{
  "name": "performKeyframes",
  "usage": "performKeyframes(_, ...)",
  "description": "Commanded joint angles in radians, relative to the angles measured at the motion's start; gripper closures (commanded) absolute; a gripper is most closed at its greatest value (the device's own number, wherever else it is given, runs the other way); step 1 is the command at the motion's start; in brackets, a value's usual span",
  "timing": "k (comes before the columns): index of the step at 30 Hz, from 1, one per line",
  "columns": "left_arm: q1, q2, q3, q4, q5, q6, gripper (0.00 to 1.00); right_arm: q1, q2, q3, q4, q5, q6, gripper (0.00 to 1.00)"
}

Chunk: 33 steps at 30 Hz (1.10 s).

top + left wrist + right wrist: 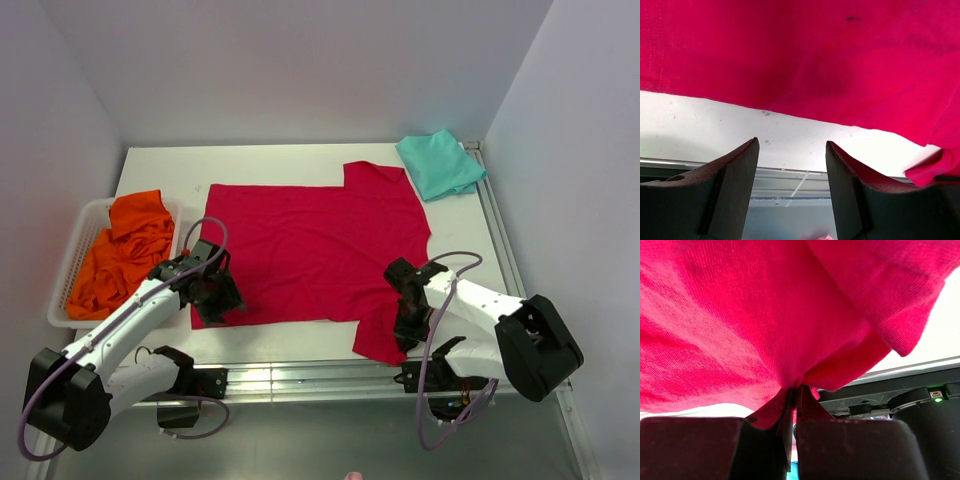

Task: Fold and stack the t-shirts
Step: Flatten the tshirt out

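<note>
Pinching the crimson t-shirt (300, 250) by its near sleeve with my right gripper (794, 396); left gripper (792, 146) spread over its hem.

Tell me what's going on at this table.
Two robot arms are working on a red t-shirt spread flat on the white table. The right end effector is shut on the shirt's near edge beside a sleeve, pinching the cloth. The left end effector stands open by the near left hem, gripping nothing. A teal t-shirt lies folded at the far right corner, and orange garments sit heaped in the white basket on the left.
</note>
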Motion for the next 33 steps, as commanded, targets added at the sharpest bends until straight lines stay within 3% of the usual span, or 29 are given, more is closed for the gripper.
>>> performKeyframes(1, -0.004, -0.002, 0.01, -0.009, -0.032, 0.0, 0.38, 0.004, 0.008, -0.041, 0.097, 0.075, 0.024, 1.0)
performKeyframes(11, -0.004, 0.044, 0.016, 0.023, -0.039, -0.015, 0.45, 0.006, -0.054, 0.028, 0.034, 0.136, 0.008, 1.0)
performKeyframes(23, -0.004, 0.108, -0.007, -0.007, -0.099, -0.086, 0.45, 0.006, -0.095, 0.06, 0.0, 0.165, 0.002, 1.0)
performKeyframes(33, -0.004, 0.136, -0.033, 0.011, -0.156, -0.205, 0.35, 0.006, -0.095, 0.091, -0.02, 0.168, -0.024, 1.0)
